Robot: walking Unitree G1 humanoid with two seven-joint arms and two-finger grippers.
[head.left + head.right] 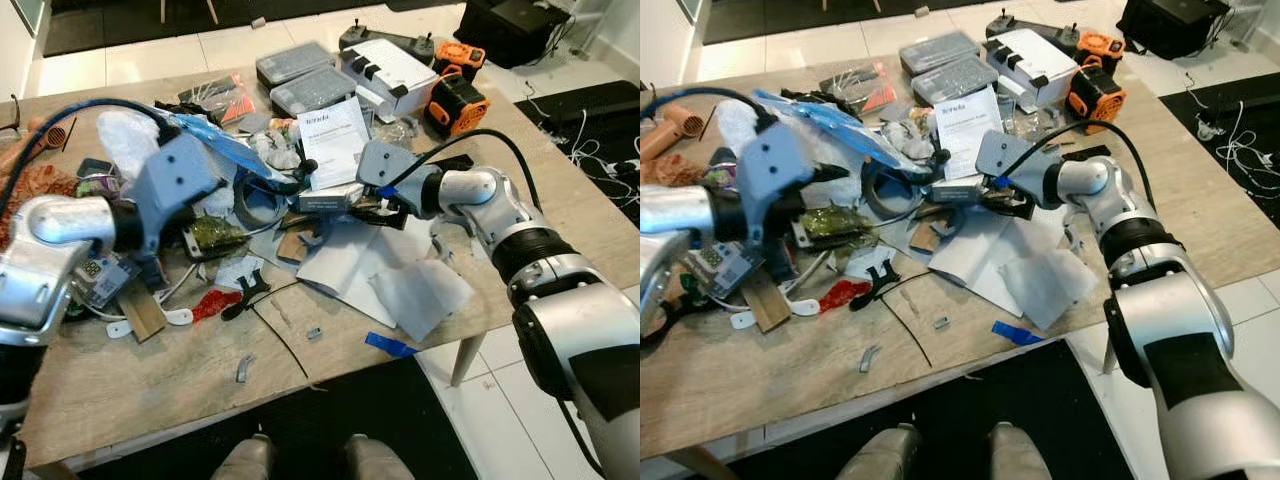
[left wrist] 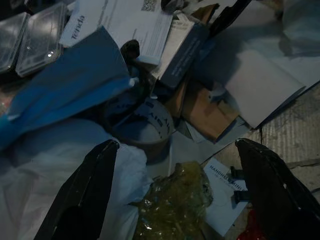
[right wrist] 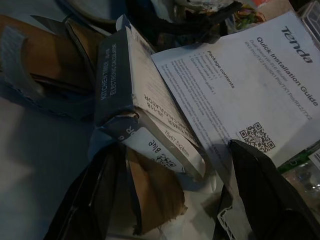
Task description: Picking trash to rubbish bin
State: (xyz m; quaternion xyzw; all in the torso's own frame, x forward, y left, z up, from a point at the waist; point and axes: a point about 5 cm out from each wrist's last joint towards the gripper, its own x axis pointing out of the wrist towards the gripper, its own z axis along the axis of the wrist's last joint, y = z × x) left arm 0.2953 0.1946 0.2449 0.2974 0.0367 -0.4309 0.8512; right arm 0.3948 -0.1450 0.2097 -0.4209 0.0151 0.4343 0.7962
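Trash lies in a heap on the wooden table (image 1: 150, 390): a small grey cardboard box (image 1: 322, 203), a crumpled yellow-green wrapper (image 1: 215, 232), a tape roll (image 1: 258, 203), a blue plastic bag (image 1: 225, 140) and white paper sheets (image 1: 400, 280). My right gripper (image 1: 365, 205) reaches in from the right. It is open, and the torn end of the grey box (image 3: 150, 145) sits between its fingers with a gap on one side. My left gripper (image 1: 825, 195) hovers open over the wrapper (image 2: 175, 200) and tape roll (image 2: 142, 125), holding nothing.
A Tenda leaflet (image 1: 335, 140) lies behind the box. Grey cases (image 1: 300, 75), a white carton (image 1: 395, 65) and orange devices (image 1: 455, 100) stand at the back. A red wrapper (image 1: 212, 303), a wood block (image 1: 140, 315) and a blue scrap (image 1: 390, 346) lie toward the front edge.
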